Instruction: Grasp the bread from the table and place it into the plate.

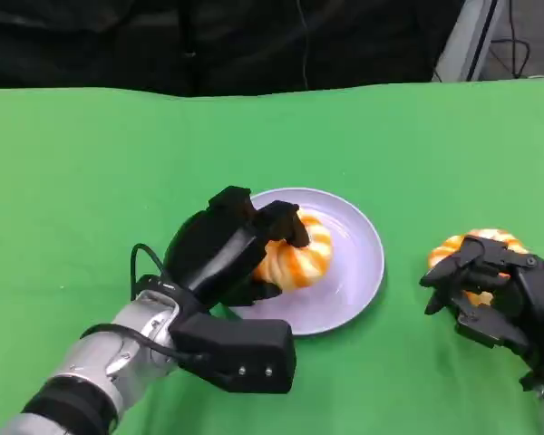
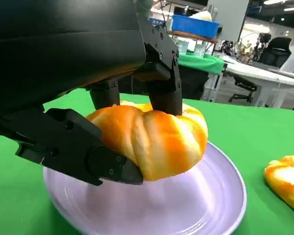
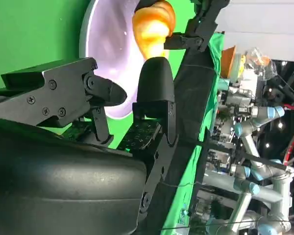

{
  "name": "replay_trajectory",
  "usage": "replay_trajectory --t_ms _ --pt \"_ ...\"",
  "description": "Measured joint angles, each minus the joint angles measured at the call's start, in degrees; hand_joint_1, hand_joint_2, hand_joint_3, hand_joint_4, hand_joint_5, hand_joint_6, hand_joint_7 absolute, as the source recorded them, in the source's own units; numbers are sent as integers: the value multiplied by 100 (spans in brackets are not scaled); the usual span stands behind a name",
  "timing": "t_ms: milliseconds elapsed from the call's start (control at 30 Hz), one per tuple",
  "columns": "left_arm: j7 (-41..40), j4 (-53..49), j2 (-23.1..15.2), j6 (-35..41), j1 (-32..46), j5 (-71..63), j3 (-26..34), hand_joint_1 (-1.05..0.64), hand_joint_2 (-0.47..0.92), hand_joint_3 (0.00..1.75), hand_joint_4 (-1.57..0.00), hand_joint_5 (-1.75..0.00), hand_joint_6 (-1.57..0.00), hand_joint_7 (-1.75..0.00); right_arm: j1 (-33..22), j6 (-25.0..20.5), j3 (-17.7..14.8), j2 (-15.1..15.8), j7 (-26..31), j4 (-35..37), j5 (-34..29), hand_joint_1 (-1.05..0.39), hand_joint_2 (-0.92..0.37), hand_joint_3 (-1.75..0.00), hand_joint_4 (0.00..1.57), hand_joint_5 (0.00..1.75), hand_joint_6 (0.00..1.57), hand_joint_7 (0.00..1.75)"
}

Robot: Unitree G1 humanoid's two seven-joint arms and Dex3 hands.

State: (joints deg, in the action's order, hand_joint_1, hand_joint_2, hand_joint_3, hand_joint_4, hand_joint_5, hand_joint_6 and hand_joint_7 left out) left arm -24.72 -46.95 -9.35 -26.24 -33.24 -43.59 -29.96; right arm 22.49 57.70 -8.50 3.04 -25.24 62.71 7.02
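A golden twisted bread (image 1: pixel 301 258) lies against the near left part of the pale lilac plate (image 1: pixel 355 263). My left hand (image 1: pixel 225 252) grips it from the left, with fingers over its top. In the left wrist view black fingers (image 2: pixel 71 144) clamp the bread (image 2: pixel 159 137) low over the plate (image 2: pixel 186 203); whether it touches the plate I cannot tell. A second bread (image 1: pixel 483 243) lies on the cloth at the right. My right hand (image 1: pixel 500 292) hovers at its near side with fingers apart, and the right wrist view shows nothing between its fingers (image 3: pixel 154 85).
Green cloth (image 1: pixel 91 181) covers the table, with open cloth to the left and behind the plate. A dark backdrop runs along the far edge. The second bread (image 2: pixel 289 178) sits a short way from the plate's right rim.
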Motion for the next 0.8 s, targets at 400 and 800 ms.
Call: replay_trajectory --t_ms 400,800 --pt "22 -146 80 -14 -170 -12 -125 -16 92 30 -34 -172 -56 -131 0 0 18 0 2 0 2 6 -78 -71 85 137 94 94" --pt "18 -362 186 -25 -216 -62 -183 -15 92 18 -43 -129 -74 -78 0 2 22 -1 -9 0 14 7 -78 -73 84 139 93 96"
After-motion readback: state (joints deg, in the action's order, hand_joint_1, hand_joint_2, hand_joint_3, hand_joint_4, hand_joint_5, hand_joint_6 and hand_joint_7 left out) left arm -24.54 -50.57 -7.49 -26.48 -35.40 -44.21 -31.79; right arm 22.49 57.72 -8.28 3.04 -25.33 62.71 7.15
